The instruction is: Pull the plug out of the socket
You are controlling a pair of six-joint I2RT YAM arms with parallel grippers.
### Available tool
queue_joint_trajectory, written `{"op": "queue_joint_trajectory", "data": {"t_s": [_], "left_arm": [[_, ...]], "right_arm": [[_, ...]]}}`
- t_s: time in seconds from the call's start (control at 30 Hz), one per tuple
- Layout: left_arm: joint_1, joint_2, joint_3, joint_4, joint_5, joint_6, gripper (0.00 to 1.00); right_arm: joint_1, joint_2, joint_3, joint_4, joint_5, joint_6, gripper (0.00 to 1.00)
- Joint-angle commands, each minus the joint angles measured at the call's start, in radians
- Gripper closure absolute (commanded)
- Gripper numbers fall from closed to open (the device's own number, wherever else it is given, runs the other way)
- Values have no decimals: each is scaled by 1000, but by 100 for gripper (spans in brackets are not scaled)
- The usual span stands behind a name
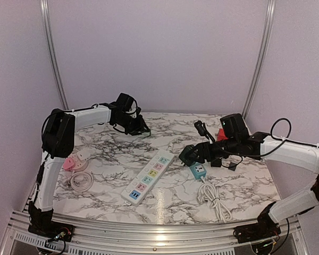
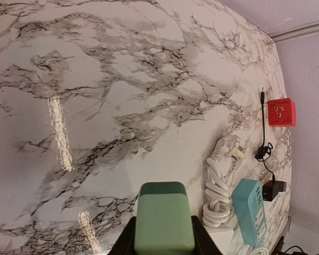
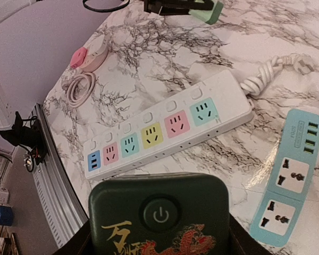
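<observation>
Top external: we see the two arms well apart over the table. The left tool is clamped on the light-green plug, far back. The right tool is clamped on the dark-green socket, near the white power strip. We read it as each tool holding its own item. The plug looks already free, so we judge the task nearly done.

Left wrist view: green plug runs off the bottom edge and hides most of the left gripper (only dark slivers of its fingers show). Right wrist view: dark green socket is cut at the bottom edge, its gold lettering truncated and only partly readable.
</observation>
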Motion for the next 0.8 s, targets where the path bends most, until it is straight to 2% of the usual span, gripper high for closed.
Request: {"op": "queue_joint_trajectory", "data": {"t_s": [0.0,0.4,0.77], "left_arm": [[2,47,14,-12,61,-31,95],[2,61,-40,-3,74,-40,88],[2,60,-62,-45,32,-7,69]], "right_arm": [[-64,-32,4,14,59,71,79],[-77,-38,-4,25,87,108,79],[-85,-32,0,8,109,125,78]]}}
